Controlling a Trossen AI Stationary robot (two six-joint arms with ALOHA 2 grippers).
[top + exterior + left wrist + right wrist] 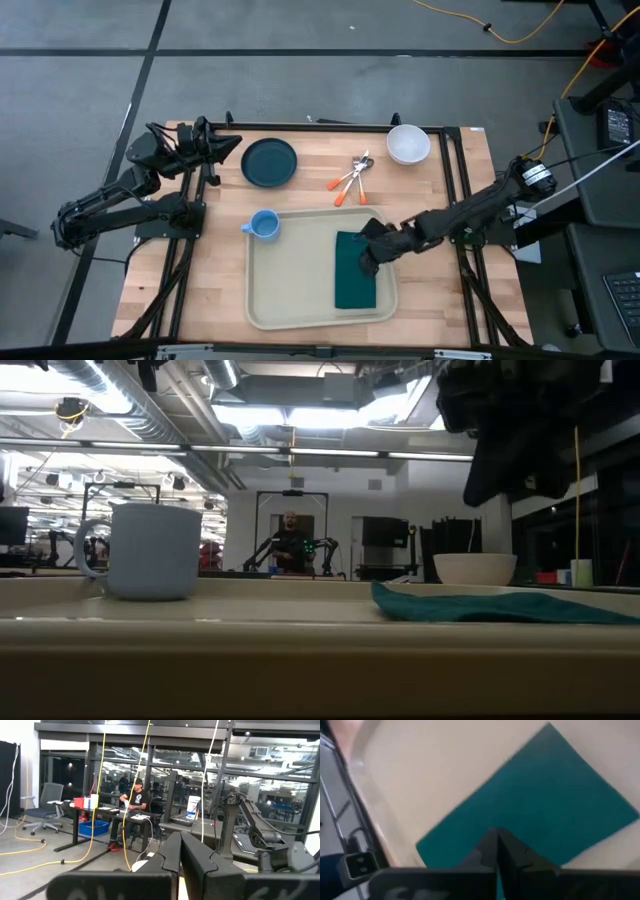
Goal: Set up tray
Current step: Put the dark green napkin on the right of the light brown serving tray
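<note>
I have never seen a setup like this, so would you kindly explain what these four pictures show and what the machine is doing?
It is a robot with two dark arms at a wooden table. One picture looks straight down, one looks level across the tabletop, and two come from cameras on the wrists. On the table lie a cream tray holding a green napkin, a blue mug at its corner, a dark plate, a white bowl and orange-handled cutlery. The right gripper is shut above the napkin, holding nothing. The left gripper waits shut near the plate.
</note>
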